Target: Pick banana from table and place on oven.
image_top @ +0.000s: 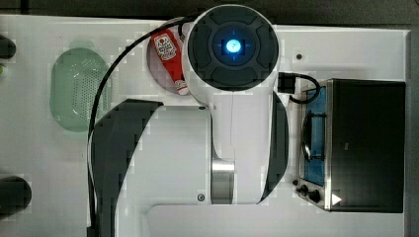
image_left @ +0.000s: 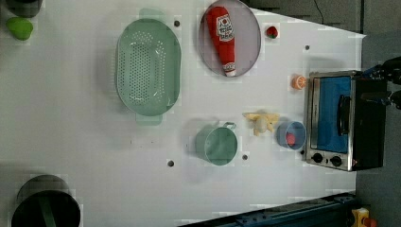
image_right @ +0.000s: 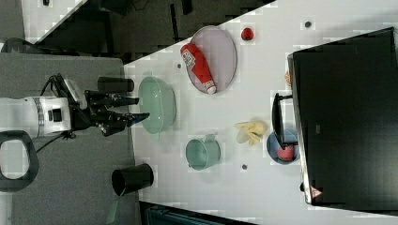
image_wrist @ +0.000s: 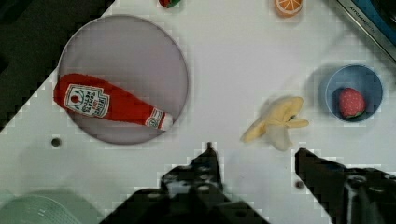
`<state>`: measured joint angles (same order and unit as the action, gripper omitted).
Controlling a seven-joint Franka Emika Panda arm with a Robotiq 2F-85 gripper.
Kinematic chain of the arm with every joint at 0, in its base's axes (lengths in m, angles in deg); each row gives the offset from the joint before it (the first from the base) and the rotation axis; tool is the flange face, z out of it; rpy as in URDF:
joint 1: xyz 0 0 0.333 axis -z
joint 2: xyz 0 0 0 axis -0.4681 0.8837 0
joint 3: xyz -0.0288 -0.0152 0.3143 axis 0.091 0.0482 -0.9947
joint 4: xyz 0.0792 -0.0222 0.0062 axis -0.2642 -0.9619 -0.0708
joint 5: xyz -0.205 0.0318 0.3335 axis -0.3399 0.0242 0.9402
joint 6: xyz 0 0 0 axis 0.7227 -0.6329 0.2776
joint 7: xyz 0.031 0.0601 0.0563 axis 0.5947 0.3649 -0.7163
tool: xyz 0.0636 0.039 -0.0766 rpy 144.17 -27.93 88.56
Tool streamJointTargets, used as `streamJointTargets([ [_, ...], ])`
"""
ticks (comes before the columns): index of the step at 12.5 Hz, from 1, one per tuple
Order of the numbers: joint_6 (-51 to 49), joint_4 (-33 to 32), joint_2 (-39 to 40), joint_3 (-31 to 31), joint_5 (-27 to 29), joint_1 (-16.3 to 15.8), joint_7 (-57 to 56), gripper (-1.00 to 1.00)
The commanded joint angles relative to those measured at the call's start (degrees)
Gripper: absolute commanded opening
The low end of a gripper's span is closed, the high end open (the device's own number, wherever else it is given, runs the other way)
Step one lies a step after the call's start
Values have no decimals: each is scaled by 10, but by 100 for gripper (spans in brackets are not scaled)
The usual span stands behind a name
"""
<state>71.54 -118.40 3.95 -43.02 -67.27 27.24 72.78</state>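
White flat tabletop [image_left: 71, 118], dotted with small dark holes, carries the set. Item 1: pale cream-yellow peeled toy banana [image_left: 261, 121], centre right of the left view, between mint-green mug [image_left: 217, 144] and blue bowl [image_left: 291, 135]. Item 2: black-topped silver toaster oven [image_left: 345, 120], far right. Black gripper [image_right: 133, 108]: open, empty, well above. Advised: descend centred, close across the banana's body.

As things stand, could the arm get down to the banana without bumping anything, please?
Probably yes. The banana lies alone on bare table, apart from the blue cup and the plate, and the open fingers hang above with nothing between.
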Motion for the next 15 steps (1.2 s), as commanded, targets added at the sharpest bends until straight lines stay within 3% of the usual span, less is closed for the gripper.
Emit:
streamJointTargets([
  [1,-91,-131,-249,8,2,19,15,59],
  [3,-91,-137,-249,8,2,19,15,99],
  [8,-36,-188,-224,10,2,20,15,100],
  [15,200,-298,-86,22,2,21,15,100],
])
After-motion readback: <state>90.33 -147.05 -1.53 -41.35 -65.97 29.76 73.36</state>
